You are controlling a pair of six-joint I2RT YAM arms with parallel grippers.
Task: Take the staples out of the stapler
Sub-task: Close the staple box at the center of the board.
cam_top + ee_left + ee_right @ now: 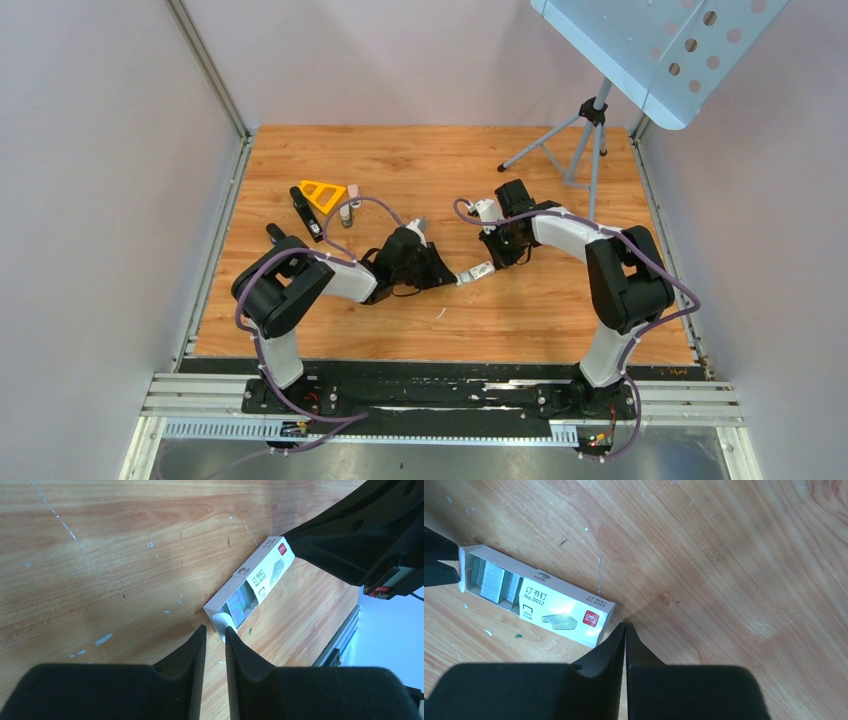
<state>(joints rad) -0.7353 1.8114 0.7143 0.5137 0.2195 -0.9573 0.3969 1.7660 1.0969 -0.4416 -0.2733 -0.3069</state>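
- The left arm lies low over the wooden table (440, 160). Its forearm stretches to the right from a raised elbow, and the wrist points at the middle of the board.
- The left gripper (215, 630) is closed to a narrow slit. The white end flap of the staple box (260, 575) is just in front of its tips.
- The staple box lies flat between the two grippers, with its open end, showing rows of staples, toward the left gripper.
- The right arm bends at a high elbow. Its forearm runs back to the left and the wrist tips down to the box.
- The right gripper (625, 626) is fully closed and holds nothing, with its tips just beside the box's closed end.
- The stapler (308, 215), apparently the long black item, lies well apart at the far left, beside a yellow triangle (322, 193).
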